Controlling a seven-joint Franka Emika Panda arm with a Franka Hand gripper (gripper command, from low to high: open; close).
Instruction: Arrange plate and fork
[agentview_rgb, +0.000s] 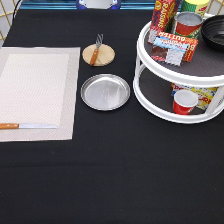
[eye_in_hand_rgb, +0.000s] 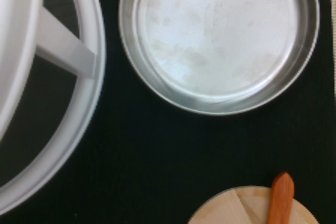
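The round silver plate (agentview_rgb: 105, 92) lies on the black tablecloth near the middle of the exterior view, just right of the placemat. The wrist view shows it from close by (eye_in_hand_rgb: 217, 50). The fork (agentview_rgb: 96, 49), with a brown wooden handle and silver tines, lies across the round light-wood coaster (agentview_rgb: 98, 55) just above the plate. The wrist view shows the end of the fork's handle (eye_in_hand_rgb: 282, 197) on the coaster (eye_in_hand_rgb: 236, 210). The gripper does not show in the exterior view.
A beige placemat (agentview_rgb: 37, 92) lies at the exterior view's left with a wooden-handled knife (agentview_rgb: 27, 126) on its lower part. A white two-tier turntable (agentview_rgb: 150, 95) at the right holds cans, boxes, a red cup (agentview_rgb: 185, 102) and a black bowl (agentview_rgb: 215, 31); its rim shows in the wrist view (eye_in_hand_rgb: 79, 115).
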